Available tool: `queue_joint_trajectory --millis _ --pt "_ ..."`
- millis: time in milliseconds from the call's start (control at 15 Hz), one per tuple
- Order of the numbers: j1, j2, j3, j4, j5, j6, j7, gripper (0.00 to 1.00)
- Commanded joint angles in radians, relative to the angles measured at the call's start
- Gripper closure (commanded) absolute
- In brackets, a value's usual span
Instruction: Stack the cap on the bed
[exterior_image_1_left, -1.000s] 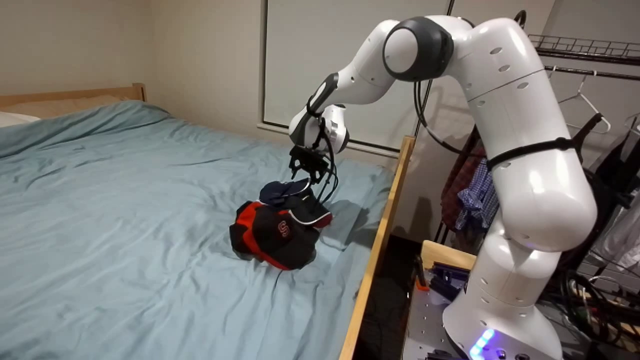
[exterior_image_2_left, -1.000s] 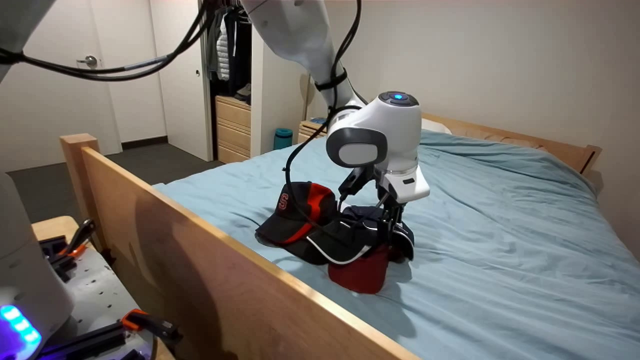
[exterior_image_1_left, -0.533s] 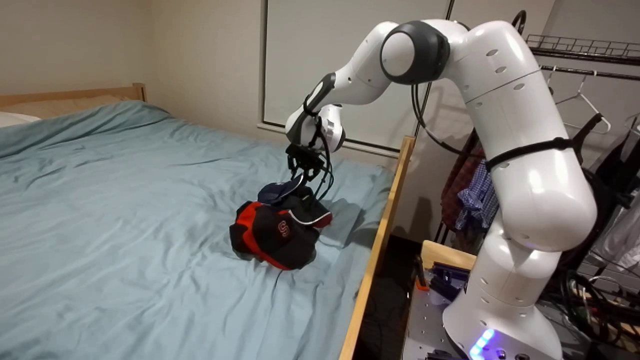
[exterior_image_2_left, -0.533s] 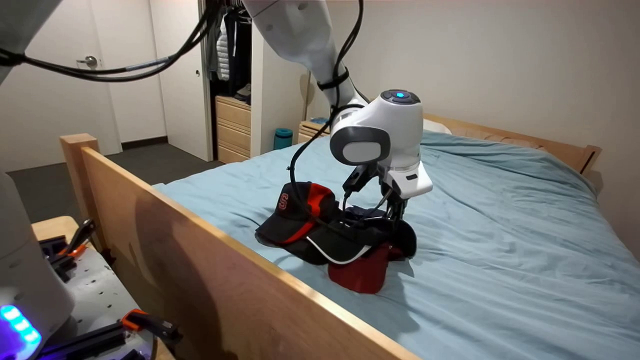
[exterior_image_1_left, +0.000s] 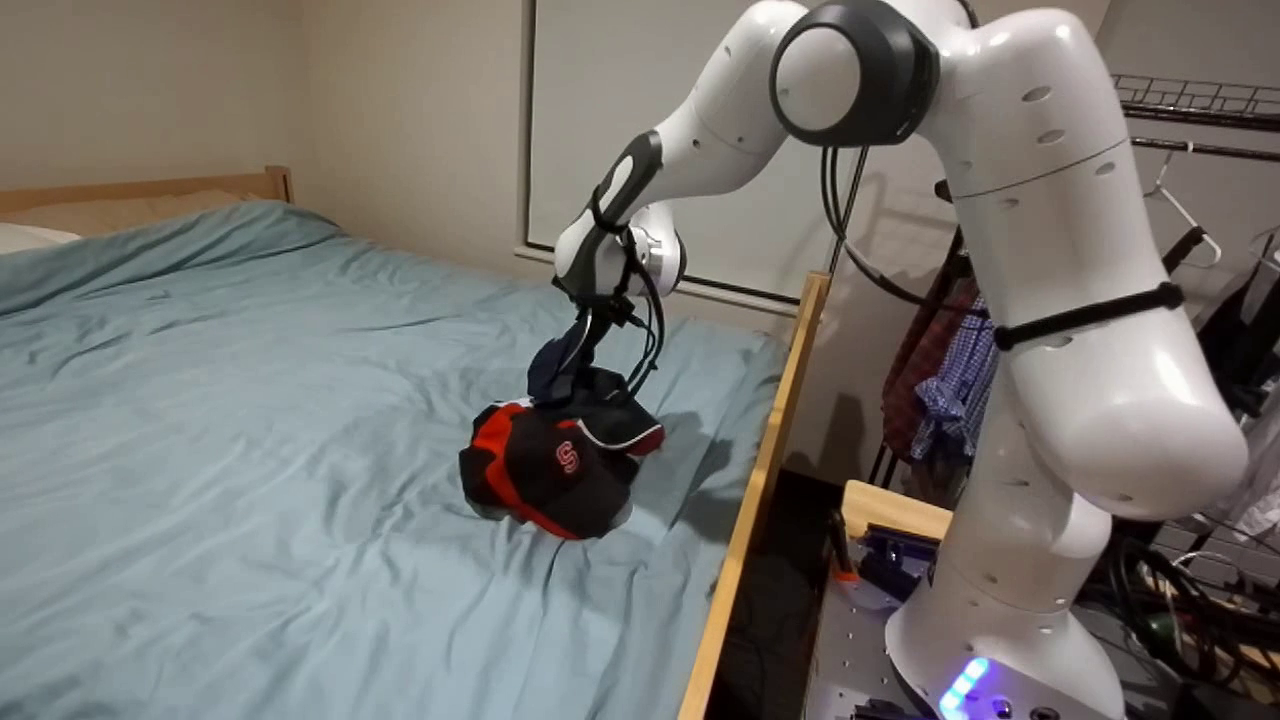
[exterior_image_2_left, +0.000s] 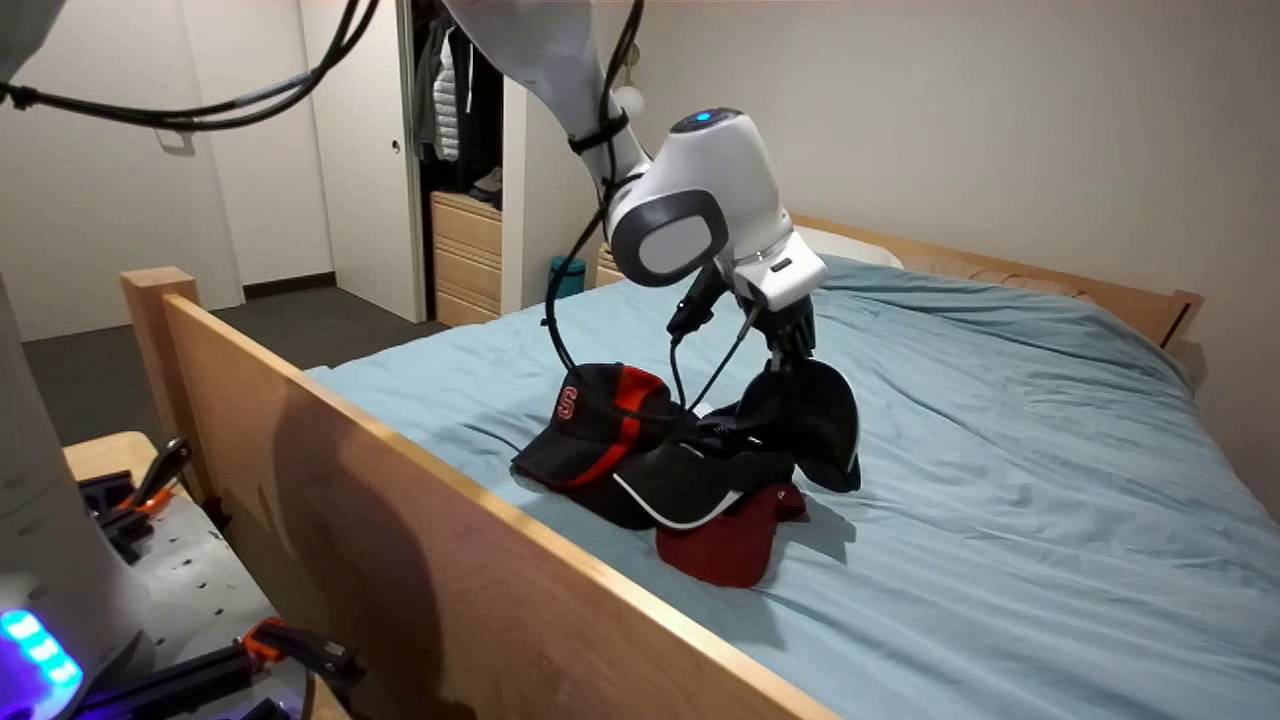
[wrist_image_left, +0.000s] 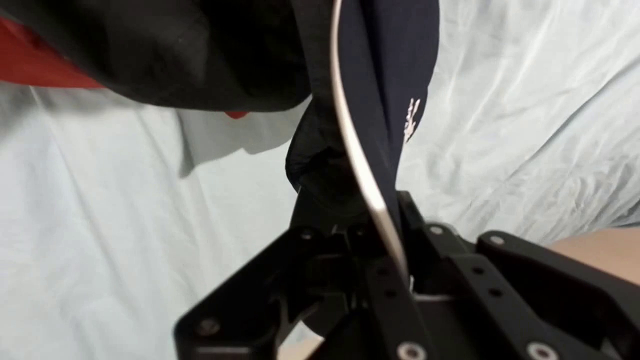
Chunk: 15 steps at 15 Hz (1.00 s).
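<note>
While my black gripper (wrist_image_left: 367, 215) pinches the dark navy curved-brim fabric cap (wrist_image_left: 382, 100), I should lift fully before nearing the wooden edge of the blue-green-sheeted bed (exterior_image_1_left: 300, 500).

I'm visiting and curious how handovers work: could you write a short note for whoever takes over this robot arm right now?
Hand: closed on the brim of the navy cap.
Where: the navy cap is tilted, over the bed, close by other caps; whether it touches them is hard to tell.
Done: the navy cap is gripped.
Left: it isn't released yet. Likely next: lower it into place, then open the hand.
</note>
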<state>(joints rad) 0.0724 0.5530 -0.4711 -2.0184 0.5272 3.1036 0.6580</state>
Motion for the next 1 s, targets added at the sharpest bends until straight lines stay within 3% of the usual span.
queue_joint_trajectory --millis 0,200,467,800,867,933 --pt "0.275 -0.042 -0.237 -0.165 -0.033 0.082 0.128 0.95" --pt "0.496 -0.016 -0.405 -0.237 0.006 0.037 0.202 0.95" --pt "0.689 -0.039 -0.504 -0.337 0.048 -0.044 0.312 0.95" --pt "0.853 -0.009 -0.661 -0.428 0.048 -0.245 0.484 0.95" --pt "0.866 -0.012 -0.679 -0.436 0.050 -0.278 0.510 0.95" --pt "0.835 -0.052 -0.666 -0.450 -0.042 -0.294 0.588 0.95"
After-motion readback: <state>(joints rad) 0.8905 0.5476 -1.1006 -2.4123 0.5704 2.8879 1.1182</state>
